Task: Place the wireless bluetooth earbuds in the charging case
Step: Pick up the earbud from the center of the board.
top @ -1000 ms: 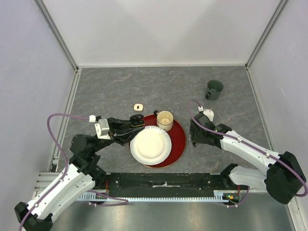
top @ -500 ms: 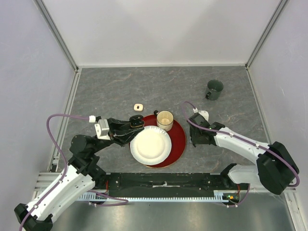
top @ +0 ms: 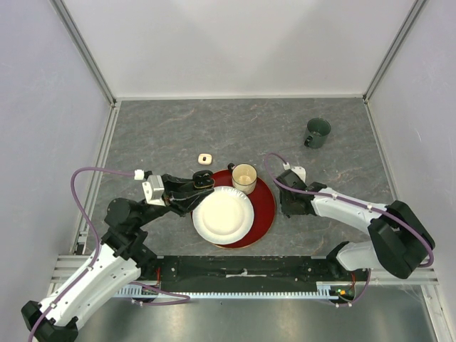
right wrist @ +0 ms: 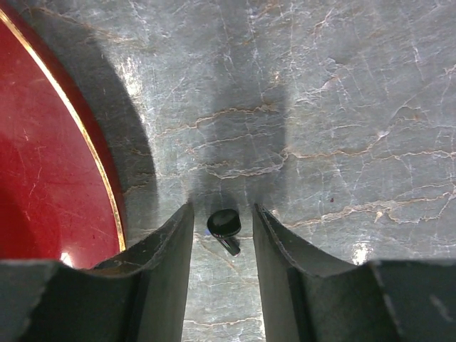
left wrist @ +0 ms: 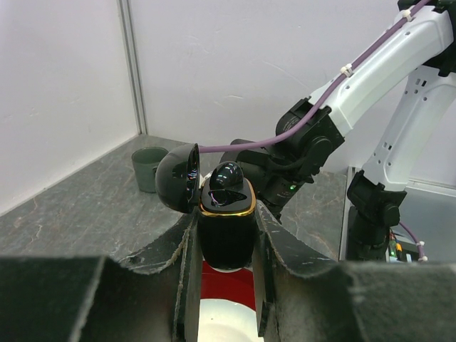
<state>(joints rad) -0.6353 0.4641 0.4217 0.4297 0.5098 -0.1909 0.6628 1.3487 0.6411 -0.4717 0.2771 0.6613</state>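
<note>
1. Left end effector (left wrist: 225,221): we found it clenched on the black case (left wrist: 226,246), both fingers pressed flat against the case's sides.
2. Case: we logged it upright, lid hinged back to the left, gold rim showing. From above it sat over the left rim of the tray (top: 265,206), just beside the plate (top: 223,214).
3. Seated bud (left wrist: 229,177): glossy black; we saw it standing in the mouth of the case, its dome above the gold rim.
4. Right end effector (right wrist: 222,208): released. We noted its fingers set down either side of the loose bud (right wrist: 224,225), with a gap on each side and touching neither.
5. Loose bud: black; we recorded it lying on the grey counter (top: 178,128), just right of the tray's gold edge.
6. Tray: red, round. We counted a white plate and a glass cup (top: 244,177) on it, the cup at the far side.
7. Mug (top: 317,132): dark green; we placed it at the far right of the counter, well apart from the tray.
8. White item (top: 205,157): small, beyond the tray's far-left rim. We could not tell what it was.
</note>
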